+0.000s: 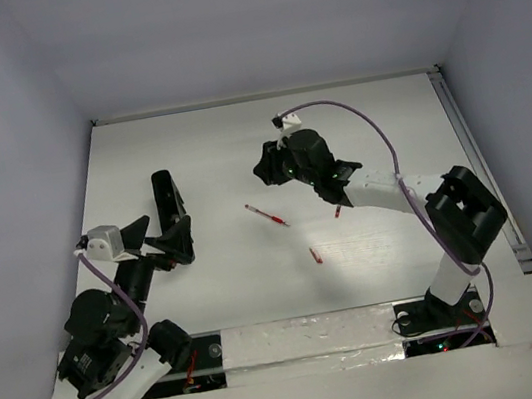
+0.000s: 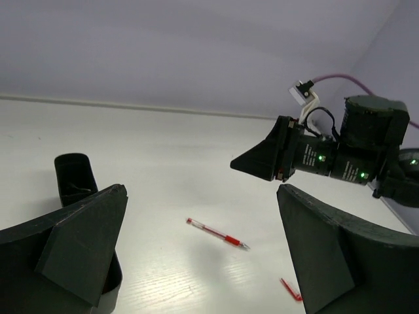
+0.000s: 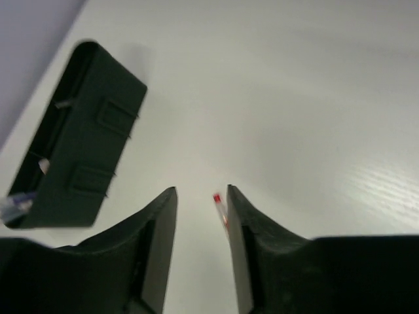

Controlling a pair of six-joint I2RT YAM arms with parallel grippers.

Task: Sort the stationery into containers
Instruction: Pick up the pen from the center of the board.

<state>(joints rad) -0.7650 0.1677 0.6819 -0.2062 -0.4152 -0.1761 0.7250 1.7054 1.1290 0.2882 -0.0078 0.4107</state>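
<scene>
The long black box (image 1: 165, 190) lies left of centre; in the right wrist view (image 3: 78, 137) a white piece and a pen end show inside it. A red-and-white pen (image 1: 267, 216) lies on the table in the middle. It also shows in the left wrist view (image 2: 216, 233), and its red end shows beside my right finger (image 3: 219, 204). Two small red pieces lie right of it (image 1: 315, 255) (image 1: 338, 211). My left gripper (image 1: 164, 238) (image 2: 201, 193) is wide open and empty beside the box's near end. My right gripper (image 1: 263, 169) (image 3: 201, 190) is open and empty just beyond the pen.
The right arm's wrist and its purple cable (image 1: 355, 120) reach over the back right of the table. A metal rail (image 1: 478, 166) runs along the right edge. Grey walls close in the back and the sides. One red piece shows near my left gripper's right finger (image 2: 291, 290).
</scene>
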